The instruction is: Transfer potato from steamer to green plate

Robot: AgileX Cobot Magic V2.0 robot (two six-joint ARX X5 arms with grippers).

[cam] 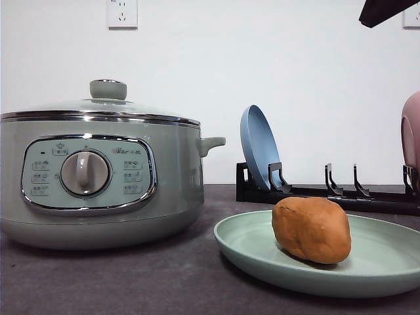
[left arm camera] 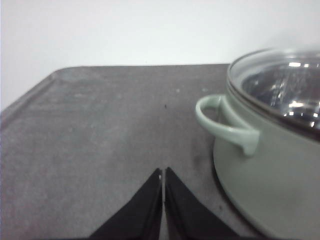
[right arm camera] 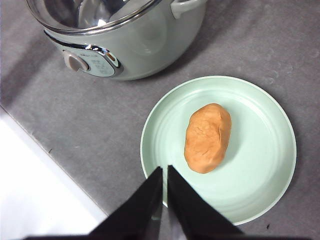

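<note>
The potato (right arm camera: 208,138) already lies on the green plate (right arm camera: 260,200) beside the lidded steamer (cam: 98,170), just ahead of the right claw (right arm camera: 165,172), which is closed and empty like the left claw (left arm camera: 163,175).

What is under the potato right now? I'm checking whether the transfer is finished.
The potato lies on the green plate, near its middle, and the plate rests on the dark table. The patch of plate directly beneath the potato is covered, so it cannot be seen.
</note>
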